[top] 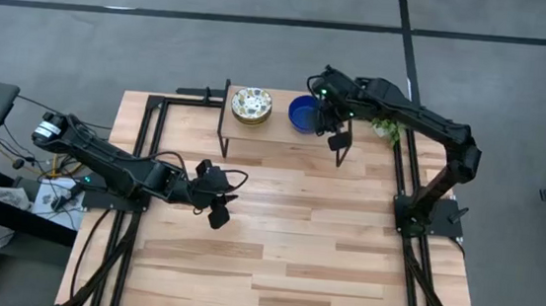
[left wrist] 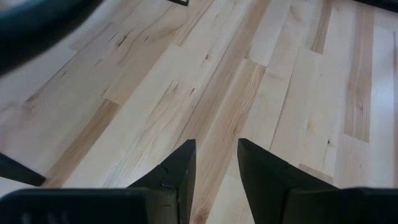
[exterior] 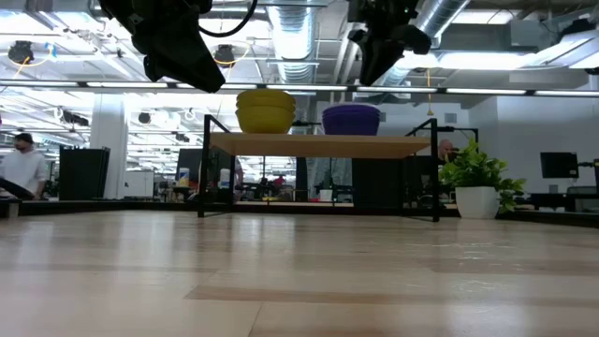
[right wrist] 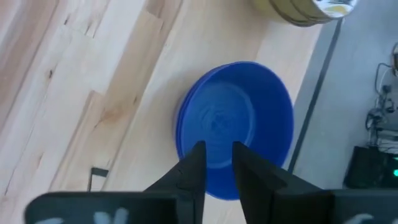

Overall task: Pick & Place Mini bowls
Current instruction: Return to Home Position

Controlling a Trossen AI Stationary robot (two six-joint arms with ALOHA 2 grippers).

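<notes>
Two stacks of mini bowls stand on a raised wooden shelf (top: 255,132) at the table's far side. The cream floral stack (top: 251,105) (exterior: 265,109) (right wrist: 298,9) is on the left and the cobalt blue stack (top: 302,114) (exterior: 351,120) (right wrist: 239,121) on the right. My right gripper (top: 339,139) (exterior: 370,70) (right wrist: 217,158) hangs above the blue stack's near-right side, pointing down, clear of it, fingers drawn close together. My left gripper (top: 218,216) (exterior: 208,82) (left wrist: 216,152) hovers over bare table left of centre, fingers close together and holding nothing.
The shelf stands on thin black legs (exterior: 201,178), with open space beneath it. A small potted plant (top: 386,130) (exterior: 477,178) sits at the table's far right. Black frame rails run along the table's left and right sides (top: 404,184). Bare wooden tabletop (top: 294,254) fills the near half.
</notes>
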